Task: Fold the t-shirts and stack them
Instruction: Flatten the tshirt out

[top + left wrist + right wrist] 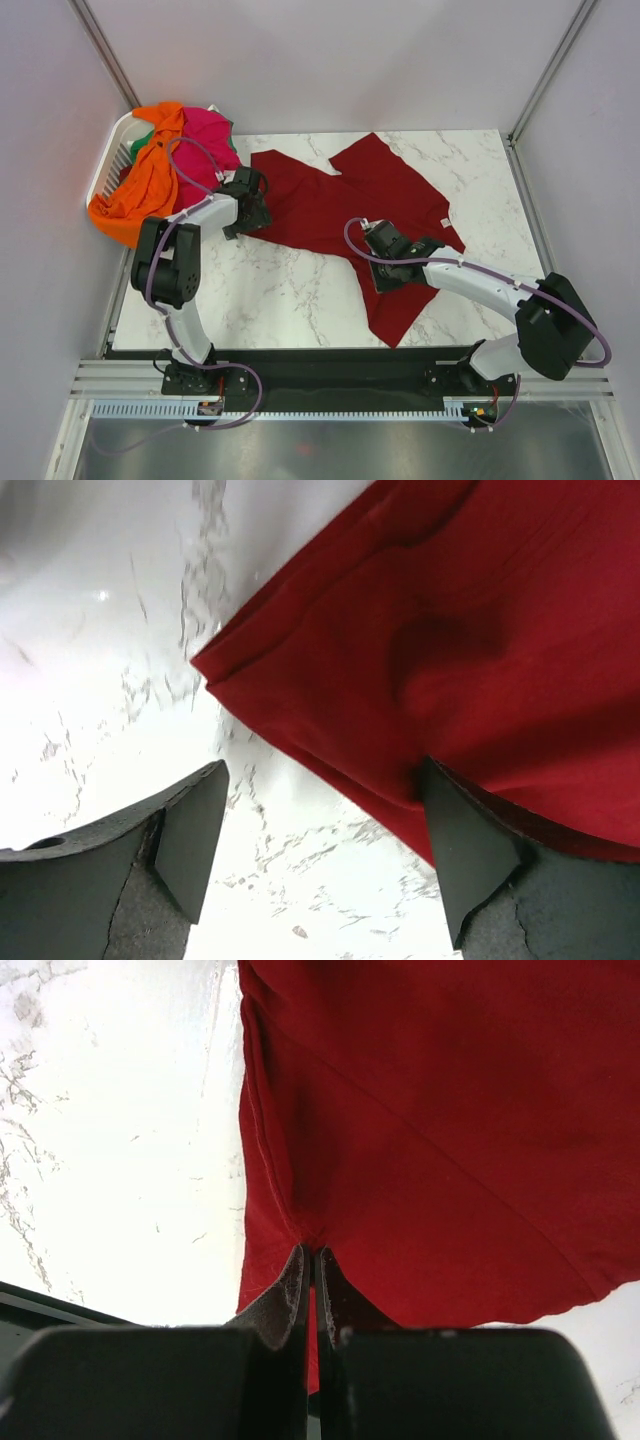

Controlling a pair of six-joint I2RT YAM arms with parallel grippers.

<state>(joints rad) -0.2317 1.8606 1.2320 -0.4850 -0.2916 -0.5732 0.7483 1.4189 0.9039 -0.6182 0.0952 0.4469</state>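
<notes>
A dark red t-shirt (345, 205) lies spread and rumpled on the marble table. My left gripper (243, 212) is open at the shirt's left edge; in the left wrist view (318, 845) one fingertip (460, 845) rests against the red hem (330, 770) and the other stands on bare marble. My right gripper (375, 240) is shut on a pinch of the dark red t-shirt's fabric (312, 1242) near its lower middle. Orange (140, 185), hot pink (205, 140) and green (140, 148) shirts lie heaped in the basket.
A white slatted laundry basket (108, 165) stands at the table's back left corner, overhanging the edge. Grey walls close in the left, back and right sides. Bare marble (270, 300) shows in front of the shirt.
</notes>
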